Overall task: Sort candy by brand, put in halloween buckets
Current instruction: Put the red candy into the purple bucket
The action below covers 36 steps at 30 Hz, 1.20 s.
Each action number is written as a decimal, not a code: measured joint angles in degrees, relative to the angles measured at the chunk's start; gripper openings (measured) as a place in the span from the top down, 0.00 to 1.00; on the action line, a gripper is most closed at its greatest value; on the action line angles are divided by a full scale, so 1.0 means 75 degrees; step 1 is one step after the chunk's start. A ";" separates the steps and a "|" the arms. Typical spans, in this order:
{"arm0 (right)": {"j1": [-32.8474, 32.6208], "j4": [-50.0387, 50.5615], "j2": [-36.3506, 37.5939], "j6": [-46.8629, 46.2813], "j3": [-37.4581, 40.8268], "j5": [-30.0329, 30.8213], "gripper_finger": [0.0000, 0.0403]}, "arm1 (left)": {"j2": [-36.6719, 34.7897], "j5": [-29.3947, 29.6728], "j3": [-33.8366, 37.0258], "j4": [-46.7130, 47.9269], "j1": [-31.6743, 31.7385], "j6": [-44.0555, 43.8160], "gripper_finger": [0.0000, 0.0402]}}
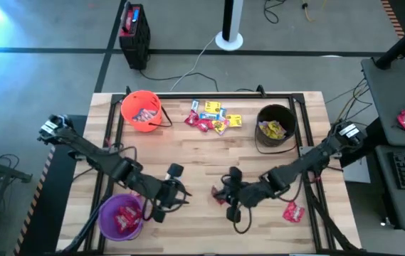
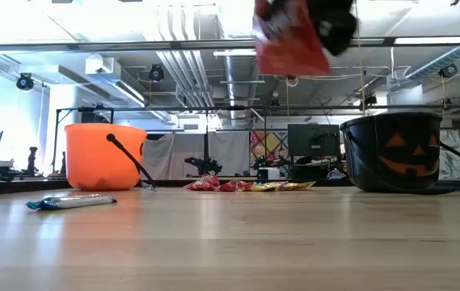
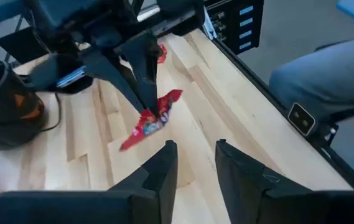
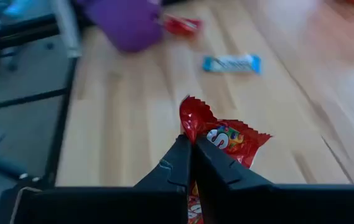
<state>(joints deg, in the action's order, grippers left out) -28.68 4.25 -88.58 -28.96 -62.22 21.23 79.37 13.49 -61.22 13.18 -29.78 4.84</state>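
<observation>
I have the right pincer [image 1: 223, 195] in the middle of the desk's [image 1: 202, 153] front half, lifted off the wood, its fingers [image 4: 177, 165] pressed together on a red candy packet [image 4: 226, 140] that hangs from the tips; the low view shows that packet [image 2: 290, 36] up in the air. My left pincer [image 1: 177, 193] sits just to the left of it, near the middle of the front half, with its fingers [image 3: 161, 171] spread apart and holding nothing. The purple bucket [image 1: 121, 217] stands at the front-left corner beside the left pincer, with red packets inside. The orange bucket [image 1: 141, 111] is at the back-left and has candy in it, and the black bucket [image 1: 275, 126] at the back-right holds yellow packets. Between those two, along the back edge, lies a loose pile of candy [image 1: 213, 117] in red, yellow and blue-and-white wrappers. One more red packet [image 1: 293, 211] lies flat near the front-right corner, and a blue-and-white bar [image 2: 72, 201] rests on the wood apart from the pile.
</observation>
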 joint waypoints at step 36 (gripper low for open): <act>0.1258 -0.1943 0.0081 0.3204 -0.0047 -0.3201 0.88 | 0.1339 0.1079 0.0002 -0.1566 -0.0016 -0.0661 0.97</act>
<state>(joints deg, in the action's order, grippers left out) -19.25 -10.32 -87.96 -4.93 -62.57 -2.78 89.42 21.58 -61.21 1.43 -29.90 -0.12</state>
